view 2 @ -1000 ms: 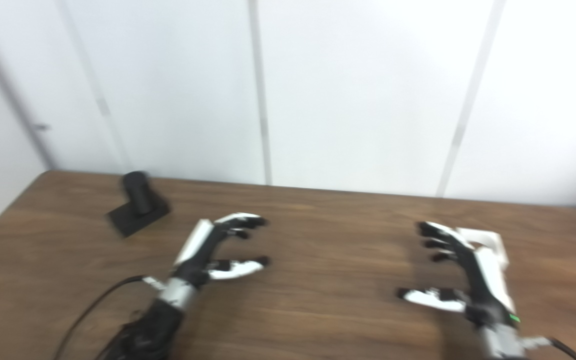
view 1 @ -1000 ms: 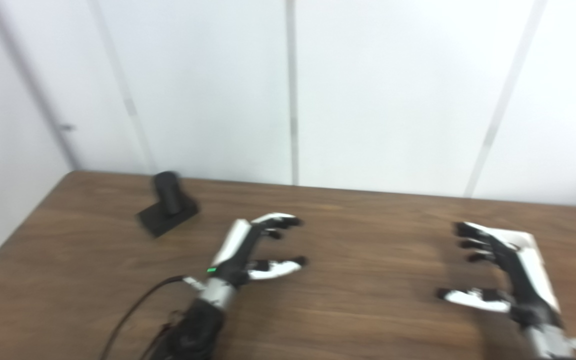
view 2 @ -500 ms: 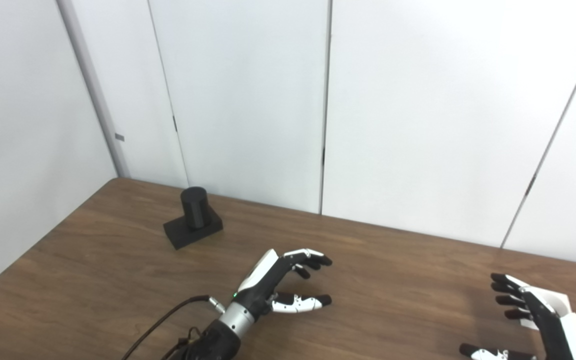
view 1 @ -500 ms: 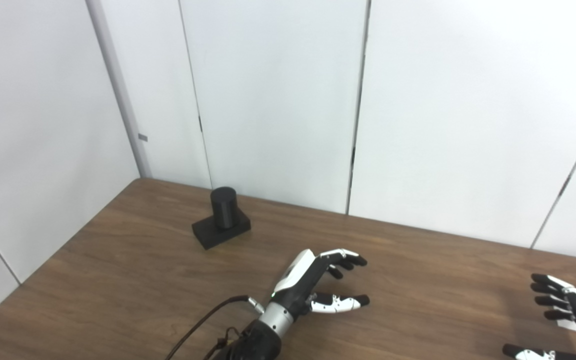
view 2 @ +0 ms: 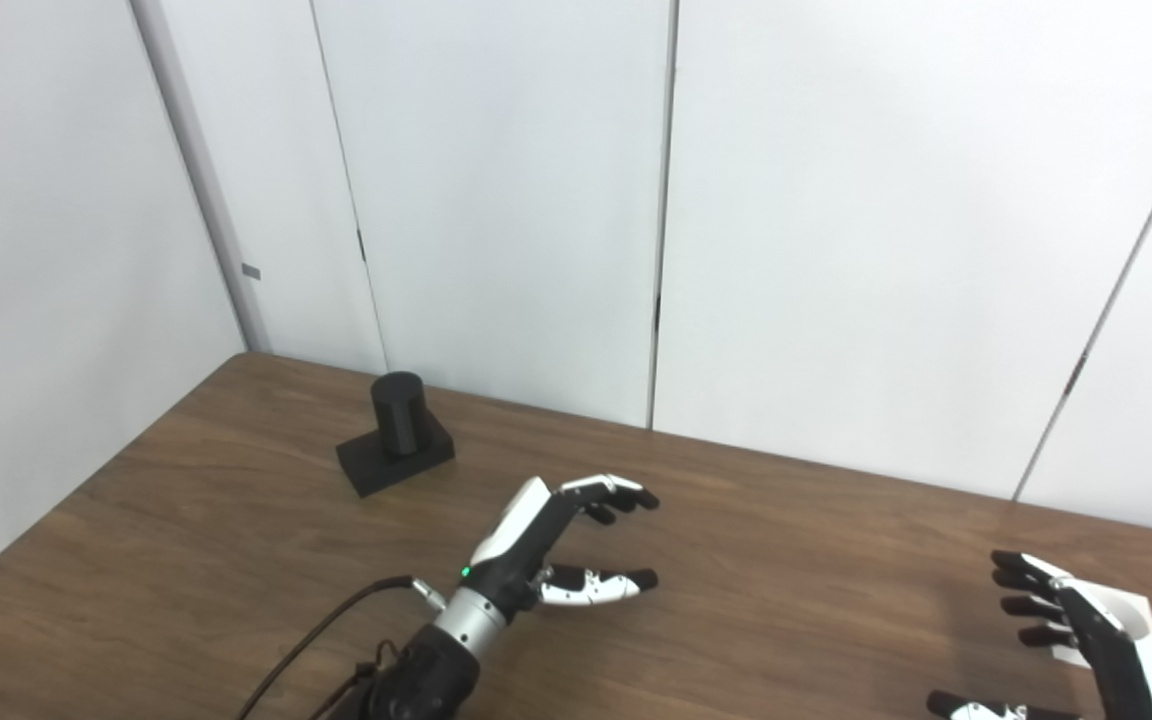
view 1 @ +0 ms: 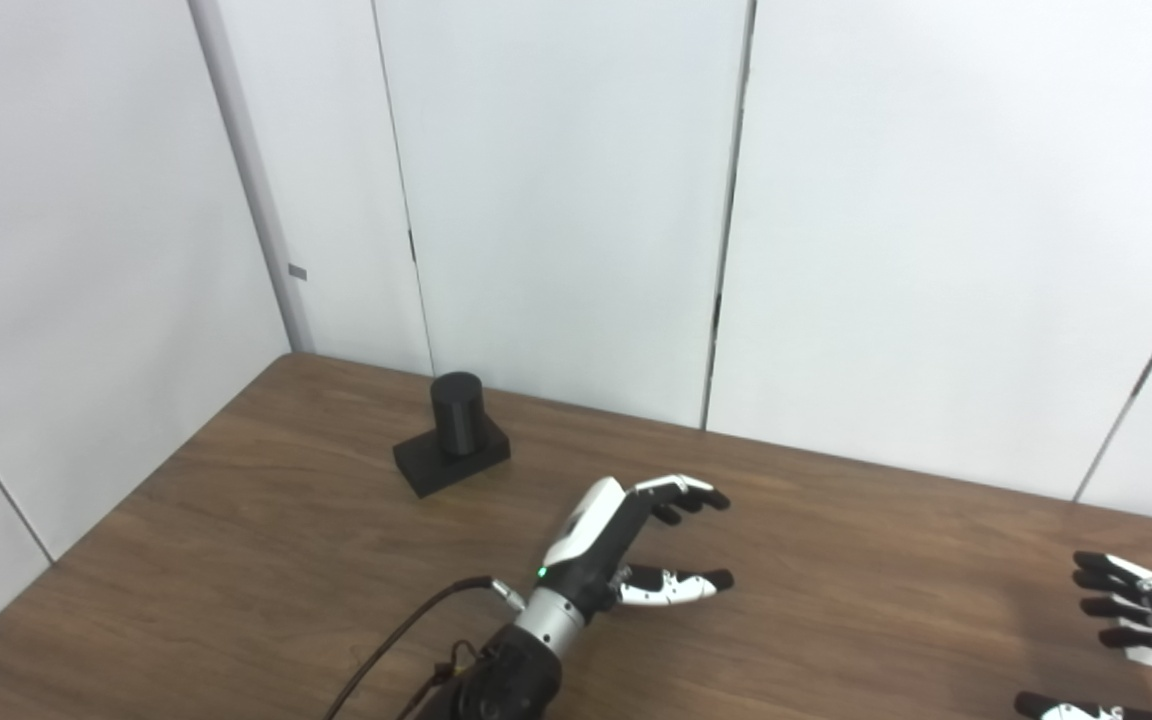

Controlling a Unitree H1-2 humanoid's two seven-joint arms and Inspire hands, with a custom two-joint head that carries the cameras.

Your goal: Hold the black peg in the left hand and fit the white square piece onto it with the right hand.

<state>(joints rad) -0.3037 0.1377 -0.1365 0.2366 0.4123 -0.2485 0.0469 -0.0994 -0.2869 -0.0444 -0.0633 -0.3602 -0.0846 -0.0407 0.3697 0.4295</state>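
Observation:
The black peg point(view 1: 456, 414), a short upright cylinder on a flat black base, stands on the brown table point(view 1: 266, 540) at the back left, near the wall. My left hand point(view 1: 626, 540) is open and empty over the middle of the table, to the right of and nearer than the peg. My right hand point(view 2: 1086, 640) is open at the bottom right edge, partly cut off. The white square piece point(view 2: 1121, 615) lies flat under and behind it, mostly hidden by the hand.
White wall panels point(view 1: 556, 200) rise right behind the table's far edge. The table's left edge point(view 1: 136, 490) runs diagonally beside a side wall. A black cable point(view 1: 396, 640) trails from my left wrist.
The camera has swung left and sharpened, so everything shifted right in the picture. My left hand has lifted slightly toward the far side. Both hands remain open.

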